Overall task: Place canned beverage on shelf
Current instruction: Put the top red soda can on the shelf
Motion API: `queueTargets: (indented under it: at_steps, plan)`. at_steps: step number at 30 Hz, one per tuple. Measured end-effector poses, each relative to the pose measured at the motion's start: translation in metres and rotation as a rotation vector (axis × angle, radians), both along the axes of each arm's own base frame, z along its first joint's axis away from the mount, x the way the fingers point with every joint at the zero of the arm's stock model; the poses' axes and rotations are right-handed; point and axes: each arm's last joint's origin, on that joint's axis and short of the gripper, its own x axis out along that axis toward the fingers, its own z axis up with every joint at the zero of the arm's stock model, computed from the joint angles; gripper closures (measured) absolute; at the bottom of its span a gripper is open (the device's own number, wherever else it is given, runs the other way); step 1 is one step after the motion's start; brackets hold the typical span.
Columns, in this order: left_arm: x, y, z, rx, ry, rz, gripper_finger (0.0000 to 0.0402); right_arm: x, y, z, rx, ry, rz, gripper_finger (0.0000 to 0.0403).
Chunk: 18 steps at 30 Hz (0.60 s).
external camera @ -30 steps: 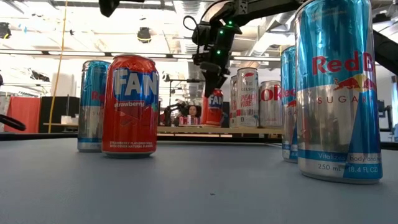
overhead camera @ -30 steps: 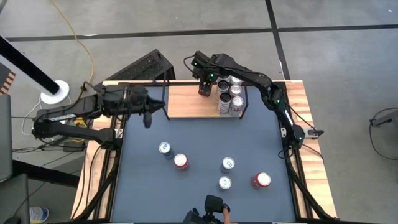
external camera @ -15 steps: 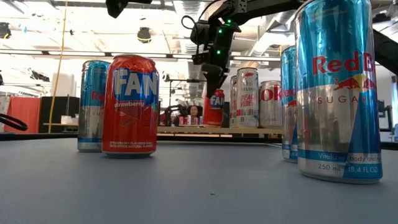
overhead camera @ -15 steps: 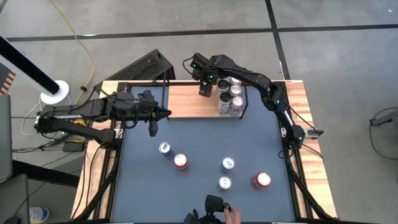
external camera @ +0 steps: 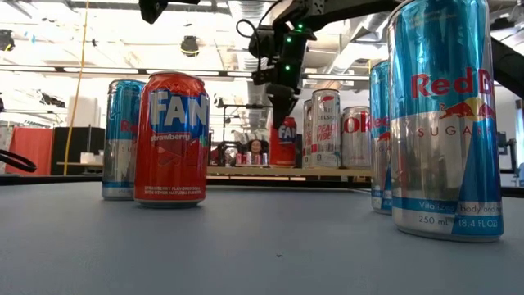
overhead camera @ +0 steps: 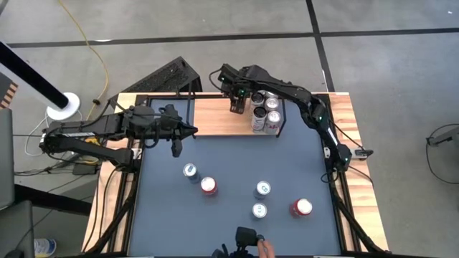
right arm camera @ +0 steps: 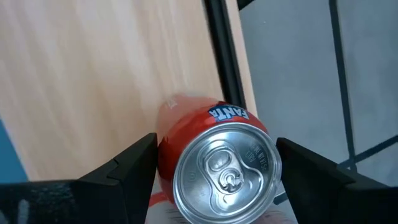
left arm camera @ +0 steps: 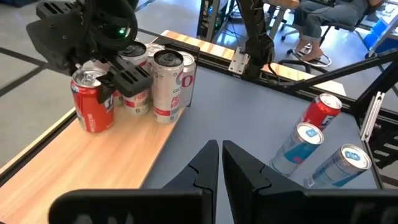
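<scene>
On the dark grey worktop [overhead camera: 237, 165] five cans stand near the front edge: a red can [overhead camera: 301, 208], a blue and silver can [overhead camera: 259, 211] beside it, another blue and silver can [overhead camera: 262, 188], a red Fanta can [overhead camera: 208, 185] and one more blue can [overhead camera: 190, 170] just beside that. All five stand upright. Farther back, the left claw [overhead camera: 174, 150] hangs over the worktop near the front edge of the shelf, and its two dark fingers [left arm camera: 208, 165] are pressed together with nothing between them. At the back of the worktop lies the shelf [overhead camera: 222, 118], a small flat board of light wood with thin black wire at its ends. On its right end stand several cans in a tight bunch [overhead camera: 265, 111], with silver or black tops, white and silver sides and some red on them. Just to the left of this bunch stands the red Fanta can [left arm camera: 92, 102], upright on the wood. It is bright red with white letters and a shiny silver top with a pull tab. The right claw [overhead camera: 236, 104] is right over it, and its fingers [right arm camera: 134, 168] stand apart, one on each side of the can's top. From these pictures you cannot tell if the fingers touch the can.
</scene>
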Motion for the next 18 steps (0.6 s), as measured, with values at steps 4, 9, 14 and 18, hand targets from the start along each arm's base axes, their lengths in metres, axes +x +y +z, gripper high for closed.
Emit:
queueTargets:
  at_steps: [4, 9, 14, 18]
  plan:
    - [0.0, 0.0, 0.0, 0.0, 0.0, 0.0, 0.0391, -0.0015, -0.0011, -0.0003, 0.008, -0.007, -0.042, 0.0106]
    - [0.0, 0.0, 0.0, -0.008, -0.002, 0.002, 0.0391, -0.0049, -0.0034, -0.0011, 0.028, 0.007, -0.046, 0.0106]
    - [0.0, 0.0, 0.0, -0.014, -0.004, 0.004, 0.0391, -0.0081, -0.0048, -0.0017, 0.043, 0.02, -0.065, 0.0106]
    - [0.0, 0.0, 0.0, -0.014, -0.004, 0.004, 0.0391, -0.0096, -0.0069, -0.0019, 0.058, 0.015, -0.071, 0.0095]
